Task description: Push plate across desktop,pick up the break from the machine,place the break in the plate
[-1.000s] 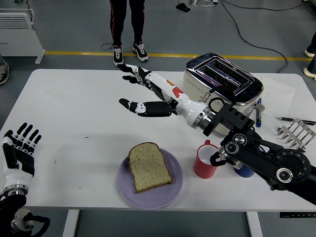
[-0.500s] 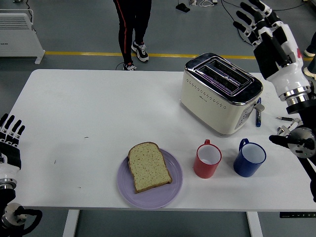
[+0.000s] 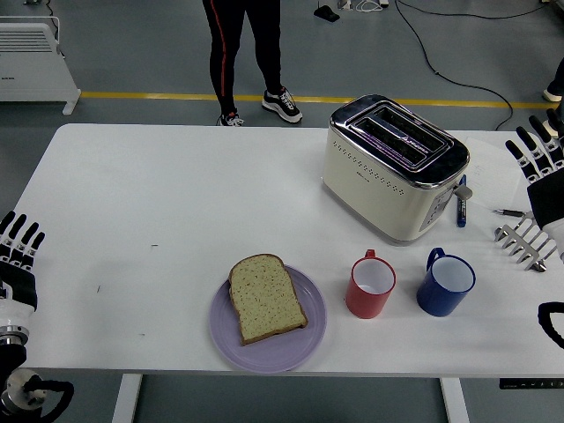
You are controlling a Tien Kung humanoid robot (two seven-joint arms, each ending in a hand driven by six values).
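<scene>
A slice of bread lies flat on the lilac plate near the table's front edge. The cream and chrome toaster stands at the back right with both slots showing nothing inside. My right hand is at the picture's right edge, fingers spread, holding nothing, well clear of the toaster. At the left edge, low beside the table, my left hand rests with its fingers spread and nothing in them.
A red mug and a blue mug stand right of the plate. A blue pen, a black pen and a metal toast rack lie right of the toaster. A person's legs are beyond the far edge.
My right arm has swung from over the table's middle up and out to the right edge, then dropped lower. The left hand shifted slightly. The person stepped to the right.
</scene>
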